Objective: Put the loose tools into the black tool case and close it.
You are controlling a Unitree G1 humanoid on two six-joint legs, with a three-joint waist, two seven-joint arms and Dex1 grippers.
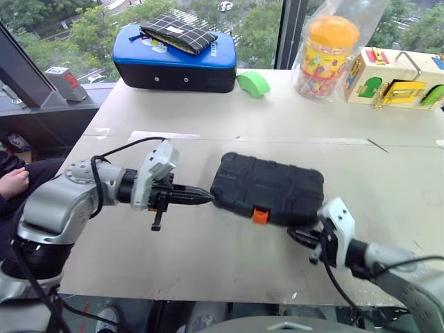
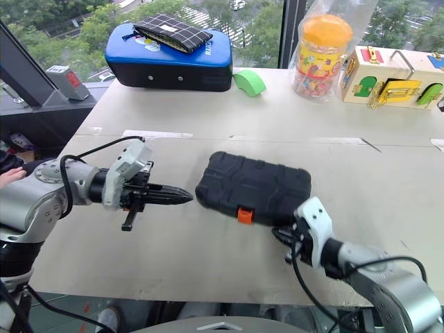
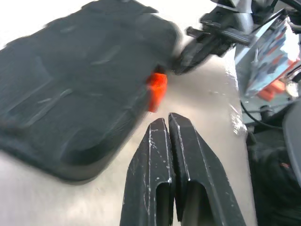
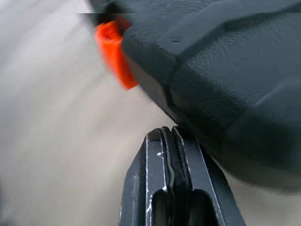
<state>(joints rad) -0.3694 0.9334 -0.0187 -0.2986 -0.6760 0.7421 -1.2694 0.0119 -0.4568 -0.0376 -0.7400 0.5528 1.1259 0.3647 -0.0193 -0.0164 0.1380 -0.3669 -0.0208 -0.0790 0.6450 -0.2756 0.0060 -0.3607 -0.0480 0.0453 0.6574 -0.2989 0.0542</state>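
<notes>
Blue-topped case (image 1: pixel 175 59) with partial white lettering, behind shut black tool case (image 1: pixel 268 187).

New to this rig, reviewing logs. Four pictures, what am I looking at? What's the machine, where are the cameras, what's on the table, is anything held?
It is a humanoid robot with two arms, each ending in a gripper of two black fingers. Two pictures come from a stereo camera on its head, looking down over the arms. The other two come from cameras on the wrists, looking along each gripper's own fingers.

On the table lies the black tool case, lid down, its small orange latch facing the robot. The left gripper is shut and holds nothing, its tips at the case's left end. The right gripper is also shut and holds nothing, at the case's near edge, right of the latch.

Farther back sit a blue-topped case with a checked pouch on top, a green arch-shaped block, a bagged orange-lidded jar and a wooden latch-board toy.
</notes>
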